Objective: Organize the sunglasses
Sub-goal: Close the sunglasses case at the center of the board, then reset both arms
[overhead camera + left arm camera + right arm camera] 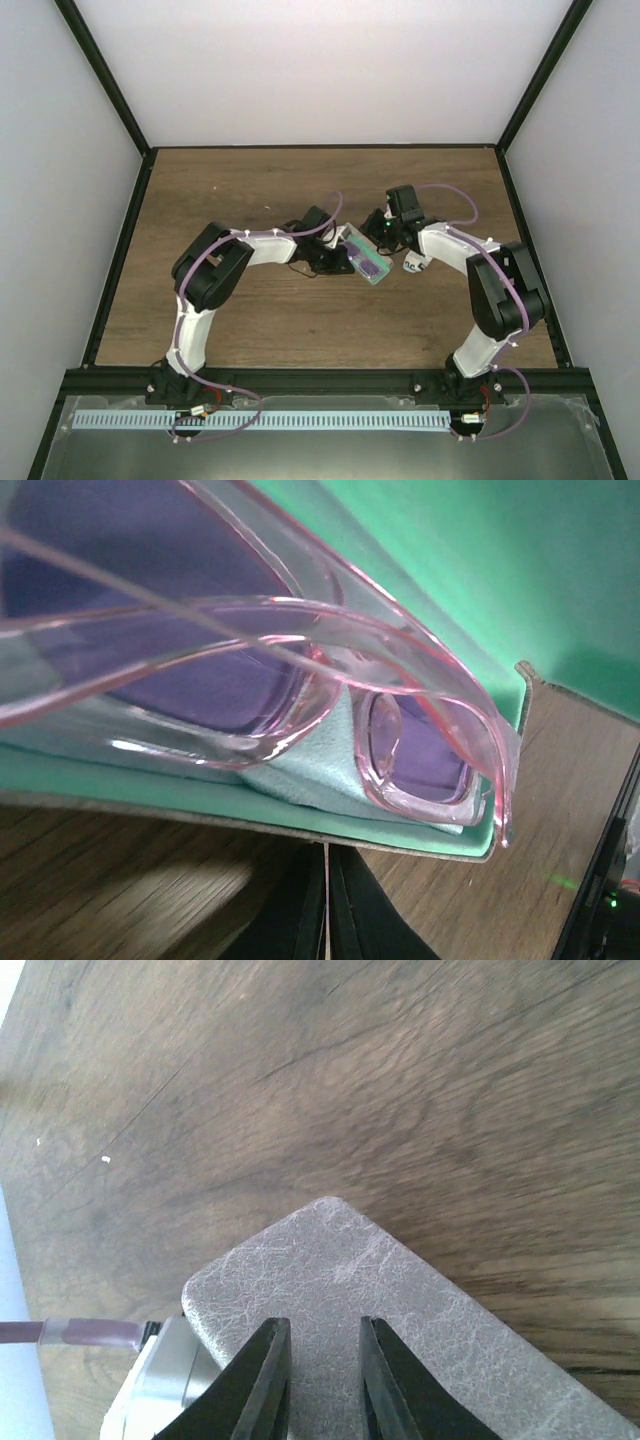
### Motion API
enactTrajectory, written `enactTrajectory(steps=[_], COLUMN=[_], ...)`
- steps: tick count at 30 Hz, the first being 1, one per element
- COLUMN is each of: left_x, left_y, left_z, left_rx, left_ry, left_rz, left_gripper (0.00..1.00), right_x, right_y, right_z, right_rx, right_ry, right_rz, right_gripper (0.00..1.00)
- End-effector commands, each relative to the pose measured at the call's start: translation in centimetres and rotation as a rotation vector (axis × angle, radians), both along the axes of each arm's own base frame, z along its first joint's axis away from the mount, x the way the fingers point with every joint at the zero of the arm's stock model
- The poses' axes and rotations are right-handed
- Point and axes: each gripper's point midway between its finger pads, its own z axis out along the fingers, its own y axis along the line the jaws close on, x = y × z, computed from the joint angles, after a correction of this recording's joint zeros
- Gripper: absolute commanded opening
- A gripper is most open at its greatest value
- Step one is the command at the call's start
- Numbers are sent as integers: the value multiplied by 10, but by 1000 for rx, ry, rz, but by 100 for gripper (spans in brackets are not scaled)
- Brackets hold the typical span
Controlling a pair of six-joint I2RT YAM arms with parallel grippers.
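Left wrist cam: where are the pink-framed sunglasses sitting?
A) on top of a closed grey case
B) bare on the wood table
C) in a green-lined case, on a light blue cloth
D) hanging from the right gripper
C: the sunglasses lie on the light blue cloth, inside the green-lined case, with the wood table visible only below and beside it.

No text, label, brand, number or sign can be read in any view. A small white patch (412,265) on the right arm (452,244) bears dark marks, too small to make out.
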Motion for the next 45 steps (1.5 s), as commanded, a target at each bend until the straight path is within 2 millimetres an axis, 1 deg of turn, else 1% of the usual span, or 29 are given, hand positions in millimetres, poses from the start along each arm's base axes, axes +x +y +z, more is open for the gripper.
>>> enactTrajectory(steps=[1, 6, 10, 12, 14, 16, 19, 22, 26, 31, 33, 35, 38, 40, 41, 42, 43, 44, 45], left_x=[17, 22, 21, 20, 18, 16, 17, 19, 22, 26, 27, 26, 23, 21, 19, 17, 16, 15, 15], left_y=[45, 63, 68, 70, 73, 77, 84, 87, 87, 88, 90, 96, 106, 110, 111, 113, 114, 116, 118], left_z=[-31, -25, -13, -14, -19, -25, -25, -23, -15, -10, -8, -3, 14, 35, 46, 60, 73, 87, 103], left_rx=[121, 129, 81, 81, 95, 100, 109, 96, 62, 42, 51, 77, 113, 132, 132, 135, 139, 140, 137], left_ry=[-5, -30, -52, -45, -27, -21, -46, -48, -56, -58, -70, -88, -137, -200, -226, -251, -273, -300, -333], left_rz=[200, 294, 351, 369, 386, 397, 434, 474, 512, 543, 540, 521, 472, 412, 387, 367, 354, 341, 332], left_gripper=[4, 4, 4, 6, 7, 7, 6, 5, 5, 5, 5, 4, 4, 6, 9, 12, 18, 29, 44], right_x=[-39, -43, -45, -47, -50, -54, -63, -71, -87, -107, -107, -99, -81, -70, -64, -59, -53, -47, -41], right_y=[29, 34, 38, 41, 45, 51, 62, 73, 87, 93, 91, 88, 89, 86, 82, 79, 73, 68, 63], right_z=[-19, -32, -38, -41, -44, -48, -53, -55, -66, -83, -84, -72, -38, -16, -6, 3, 12, 17, 24], right_rx=[29, 21, 25, 25, 23, 19, 16, 15, -1, -1, -11, -27, -11, -12, -13, -16, -26, -47, -71], right_ry=[113, 145, 155, 163, 173, 183, 199, 206, 242, 295, 290, 231, 130, 69, 37, 10, -14, -32, -51], right_rz=[74, 84, 93, 102, 112, 126, 147, 170, 209, 225, 216, 204, 201, 190, 185, 185, 182, 181, 179], right_gripper=[20, 20, 20, 20, 20, 20, 20, 20, 20, 20, 20, 19, 19, 19, 21, 27, 38, 48, 57])
